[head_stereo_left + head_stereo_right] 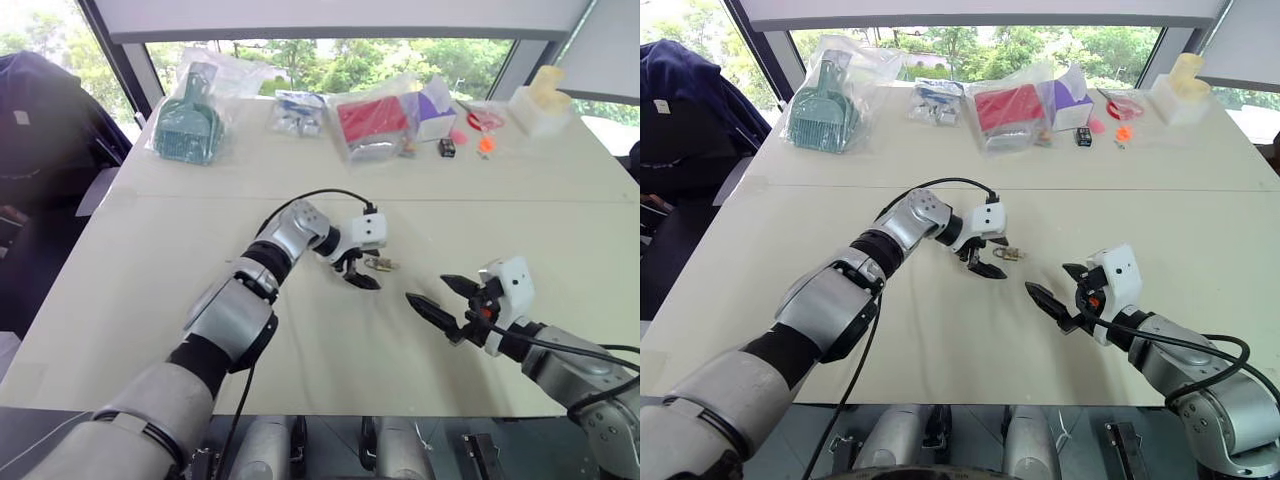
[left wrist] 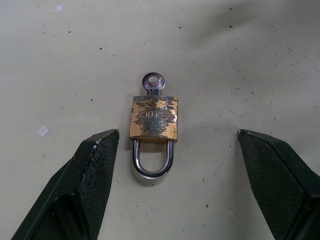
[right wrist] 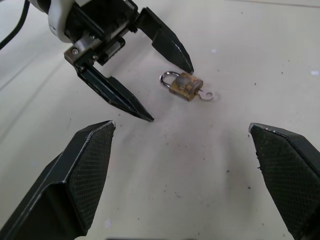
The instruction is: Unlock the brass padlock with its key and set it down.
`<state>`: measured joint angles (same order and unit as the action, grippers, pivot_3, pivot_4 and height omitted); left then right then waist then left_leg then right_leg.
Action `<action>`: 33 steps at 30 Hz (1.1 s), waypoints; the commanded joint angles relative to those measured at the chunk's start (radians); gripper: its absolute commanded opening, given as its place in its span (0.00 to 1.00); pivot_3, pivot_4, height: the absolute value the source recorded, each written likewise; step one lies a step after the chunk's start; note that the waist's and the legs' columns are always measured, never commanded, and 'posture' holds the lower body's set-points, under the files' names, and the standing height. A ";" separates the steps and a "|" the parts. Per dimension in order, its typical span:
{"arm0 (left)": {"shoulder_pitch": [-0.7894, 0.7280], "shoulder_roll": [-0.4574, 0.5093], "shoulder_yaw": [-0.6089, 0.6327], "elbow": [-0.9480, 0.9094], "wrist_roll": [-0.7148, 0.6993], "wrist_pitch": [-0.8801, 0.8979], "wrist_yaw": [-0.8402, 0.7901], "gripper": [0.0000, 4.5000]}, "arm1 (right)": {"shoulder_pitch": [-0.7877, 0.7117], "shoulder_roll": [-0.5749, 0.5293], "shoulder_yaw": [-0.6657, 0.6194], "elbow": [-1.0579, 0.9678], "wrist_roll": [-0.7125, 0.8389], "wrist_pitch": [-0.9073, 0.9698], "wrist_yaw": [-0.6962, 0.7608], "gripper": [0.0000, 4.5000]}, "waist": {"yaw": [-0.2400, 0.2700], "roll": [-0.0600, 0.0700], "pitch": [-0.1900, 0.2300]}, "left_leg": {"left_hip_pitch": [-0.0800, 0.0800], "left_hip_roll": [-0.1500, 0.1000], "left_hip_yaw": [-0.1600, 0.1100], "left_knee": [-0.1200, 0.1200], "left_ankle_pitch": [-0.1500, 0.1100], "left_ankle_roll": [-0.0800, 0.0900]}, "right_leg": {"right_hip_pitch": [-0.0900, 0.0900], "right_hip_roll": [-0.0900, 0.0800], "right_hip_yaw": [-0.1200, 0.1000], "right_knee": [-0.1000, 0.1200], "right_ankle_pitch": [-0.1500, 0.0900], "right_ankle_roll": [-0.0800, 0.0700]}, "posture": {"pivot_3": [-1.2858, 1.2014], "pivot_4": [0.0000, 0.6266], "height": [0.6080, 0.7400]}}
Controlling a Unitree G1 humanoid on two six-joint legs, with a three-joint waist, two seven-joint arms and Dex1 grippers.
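Note:
The brass padlock (image 2: 154, 120) lies flat on the pale table (image 1: 150, 300), its silvery shackle closed and the key (image 2: 153, 82) stuck in its underside. My left gripper (image 1: 358, 272) hovers just above and beside it, open, with the shackle end toward it and a fingertip on either side, not touching. The right wrist view shows the same: padlock (image 3: 186, 85), key (image 3: 206, 95) and the left gripper (image 3: 171, 94) with one finger close to the shackle. My right gripper (image 1: 428, 288) stands open a short way to the right, pointing at the lock, with nothing in it.
Along the table's far edge lie a bagged teal item (image 1: 188, 125), a bagged red item (image 1: 372, 122), a purple box (image 1: 435, 108), small black-and-orange items (image 1: 447, 147) and a white block (image 1: 540, 105). A dark jacket (image 1: 40, 120) hangs over a chair by the table's left side.

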<state>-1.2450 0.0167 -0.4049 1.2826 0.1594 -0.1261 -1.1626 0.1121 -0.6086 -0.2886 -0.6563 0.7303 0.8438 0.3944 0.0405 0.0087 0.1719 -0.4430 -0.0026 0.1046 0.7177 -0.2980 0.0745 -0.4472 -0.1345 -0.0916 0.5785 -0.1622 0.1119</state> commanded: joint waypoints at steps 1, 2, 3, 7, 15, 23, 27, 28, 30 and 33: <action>-0.001 -0.005 0.008 0.008 0.040 -0.001 0.033 0.88 | -0.013 0.002 0.002 -0.022 -0.004 -0.023 0.002 0.98 | 0.000 0.000 0.000 | 0.000 0.000 0.000 0.000 0.000 0.000 | 0.000 0.000 0.000 0.000 0.000 0.000 | 0.52 0.24 0.96; 0.001 -0.010 0.018 0.010 0.037 0.006 0.042 0.88 | -0.017 0.002 0.006 -0.019 -0.006 -0.024 0.003 0.98 | 0.000 0.000 0.000 | 0.000 0.000 0.000 0.000 0.000 0.000 | 0.000 0.000 0.000 0.000 0.000 0.000 | 0.52 0.24 0.96; 0.002 -0.015 0.024 0.011 0.036 0.013 0.050 0.88 | -0.021 0.002 0.009 -0.016 -0.007 -0.025 0.004 0.98 | 0.000 0.000 0.000 | 0.000 0.000 0.000 0.000 0.000 0.000 | 0.000 0.000 0.000 0.000 0.000 0.000 | 0.52 0.24 0.96; 0.014 -0.032 0.029 0.017 0.057 0.010 0.074 0.88 | -0.035 0.002 0.019 -0.005 -0.013 -0.026 0.007 0.98 | 0.001 0.000 0.000 | 0.001 0.000 -0.001 0.001 0.000 0.000 | 0.001 0.000 0.000 0.000 0.000 0.000 | 0.52 0.24 0.96; 0.043 -0.037 0.003 0.011 0.100 -0.027 0.073 0.37 | -0.033 0.003 0.020 -0.005 0.000 -0.010 0.005 1.00 | 0.001 -0.002 -0.002 | 0.002 0.000 -0.001 0.001 0.000 0.000 | 0.004 0.000 0.000 0.000 0.000 0.000 | 0.52 0.24 0.96; 0.076 0.029 0.065 -0.087 0.047 -0.142 0.029 0.17 | -0.059 0.082 -0.013 0.016 0.095 0.009 -0.040 1.00 | -0.006 -0.002 -0.002 | 0.002 0.001 -0.001 0.001 0.000 0.000 | 0.003 0.000 -0.001 0.000 0.000 0.000 | 0.52 0.24 0.96; 0.156 0.086 0.136 -0.309 -0.050 -0.256 0.012 0.17 | -0.099 0.185 -0.069 0.053 0.205 0.002 -0.109 1.00 | -0.011 -0.001 -0.001 | 0.002 0.001 -0.001 0.000 0.000 0.000 | 0.000 0.000 0.000 0.001 0.000 0.000 | 0.52 0.24 0.96; 0.196 0.110 0.140 -0.416 -0.073 -0.267 -0.009 0.17 | -0.112 0.202 -0.076 0.067 0.217 0.000 -0.126 1.00 | -0.012 -0.001 -0.001 | 0.001 0.001 -0.001 0.000 0.000 -0.001 | -0.001 0.000 0.000 0.002 0.000 0.000 | 0.52 0.24 0.96; 0.274 0.144 0.148 -0.625 -0.125 -0.231 -0.035 0.17 | -0.140 0.234 -0.092 0.093 0.261 -0.006 -0.154 1.00 | -0.012 -0.001 -0.001 | 0.000 0.001 0.000 -0.001 0.001 -0.001 | -0.002 -0.001 0.000 0.002 0.001 0.001 | 0.52 0.24 0.96; 0.354 0.173 0.156 -0.847 -0.177 -0.129 -0.021 0.17 | -0.187 0.274 -0.113 0.116 0.353 -0.014 -0.187 1.00 | -0.009 0.000 -0.002 | 0.000 0.000 0.000 -0.001 0.001 -0.001 | -0.001 -0.002 0.000 0.002 0.001 -0.001 | 0.52 0.24 0.96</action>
<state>-0.8934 0.1930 -0.2584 0.5479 0.0255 -0.2906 -1.1909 -0.0538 -0.3456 -0.3715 -0.5268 1.0187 0.8526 0.2214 0.0314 0.0084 0.1704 -0.4428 -0.0025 0.1044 0.7168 -0.2974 0.0733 -0.4480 -0.1363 -0.0918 0.5801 -0.1614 0.1111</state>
